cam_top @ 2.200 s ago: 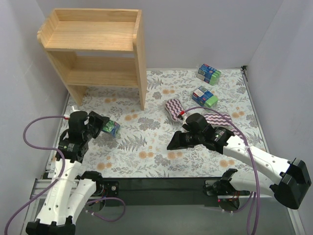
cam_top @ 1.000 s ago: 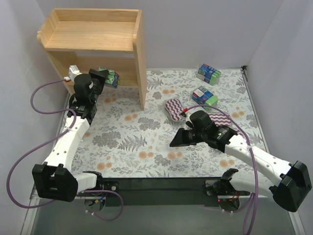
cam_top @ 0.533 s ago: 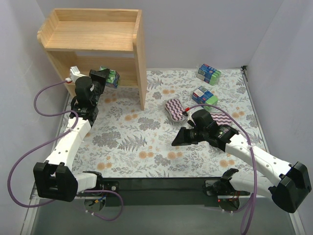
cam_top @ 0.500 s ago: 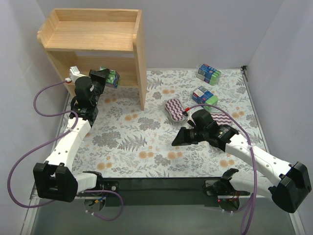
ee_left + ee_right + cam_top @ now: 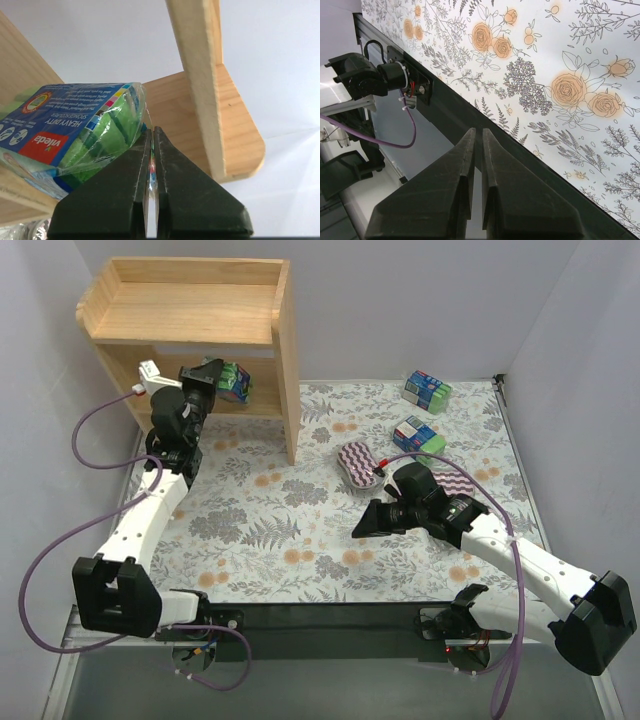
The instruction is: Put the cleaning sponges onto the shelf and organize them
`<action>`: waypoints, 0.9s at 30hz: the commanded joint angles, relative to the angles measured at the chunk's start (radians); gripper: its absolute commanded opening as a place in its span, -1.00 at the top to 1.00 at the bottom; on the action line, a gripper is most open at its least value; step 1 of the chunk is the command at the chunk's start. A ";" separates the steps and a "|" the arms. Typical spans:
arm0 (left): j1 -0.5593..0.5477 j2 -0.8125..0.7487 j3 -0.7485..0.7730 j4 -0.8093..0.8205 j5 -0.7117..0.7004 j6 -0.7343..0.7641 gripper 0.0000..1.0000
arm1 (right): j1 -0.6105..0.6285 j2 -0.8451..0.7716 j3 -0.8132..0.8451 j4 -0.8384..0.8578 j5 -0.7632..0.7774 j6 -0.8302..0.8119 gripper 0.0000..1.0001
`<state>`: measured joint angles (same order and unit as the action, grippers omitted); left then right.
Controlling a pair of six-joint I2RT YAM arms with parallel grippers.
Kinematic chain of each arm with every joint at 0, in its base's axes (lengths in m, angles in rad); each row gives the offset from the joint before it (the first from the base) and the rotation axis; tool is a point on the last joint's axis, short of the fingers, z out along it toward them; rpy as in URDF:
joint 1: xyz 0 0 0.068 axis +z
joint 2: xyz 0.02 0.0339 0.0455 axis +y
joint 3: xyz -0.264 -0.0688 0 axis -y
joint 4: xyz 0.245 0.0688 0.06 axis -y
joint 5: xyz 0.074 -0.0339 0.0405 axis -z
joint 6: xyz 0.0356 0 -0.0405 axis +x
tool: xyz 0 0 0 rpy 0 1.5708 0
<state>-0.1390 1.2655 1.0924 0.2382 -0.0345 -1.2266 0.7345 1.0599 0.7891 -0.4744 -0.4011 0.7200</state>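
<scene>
Held pack [image 5: 232,381] [image 5: 75,142]: a blue-and-green sponge pack in clear wrap with a "vileda" label. It sits at the front of the shelf's middle tier, toward the right end. Whether it rests on the board cannot be told.
Left jaws: shut tight on the thin edge of the held pack's wrap. In the left wrist view the pack's bulk lies toward 10 o'clock from them.
Left arm [image 5: 150,510]: stretched from its base at 7 o'clock up toward 11 o'clock.
Shelf [image 5: 190,315] [image 5: 197,75]: light wood, two tiers, with raised rims on top. It stands at 11 o'clock on the counter.
Far pack [image 5: 428,390]: blue and green, lying at 1 o'clock near the far edge.
Near pack [image 5: 419,437]: blue and green, toward 6 o'clock of the far pack and apart from it.
First pad [image 5: 354,462]: a purple-and-white zigzag oval, toward 4 o'clock of the shelf's right post.
Second pad [image 5: 450,483]: the same pattern, at 3 o'clock of the first pad and partly hidden by the right arm [image 5: 500,545].
Right jaws: closed to a thin slit with nothing in it. They hang over the counter [image 5: 300,540] [image 5: 560,75] and point toward 8 o'clock, near the black strip [image 5: 330,625] [image 5: 447,107] along its near edge.
</scene>
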 commanded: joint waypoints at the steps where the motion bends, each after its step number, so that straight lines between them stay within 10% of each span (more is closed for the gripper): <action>1: 0.010 0.052 -0.017 0.117 0.021 -0.039 1.00 | -0.012 -0.009 0.018 -0.021 -0.018 -0.031 0.90; 27: -0.002 -0.020 -0.290 0.003 0.114 -0.028 1.00 | -0.044 0.034 0.027 -0.038 -0.039 -0.071 0.97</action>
<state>-0.1394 1.2247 0.7734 0.2798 0.0475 -1.2659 0.6949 1.0943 0.7891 -0.5079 -0.4259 0.6689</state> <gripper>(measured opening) 0.001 0.016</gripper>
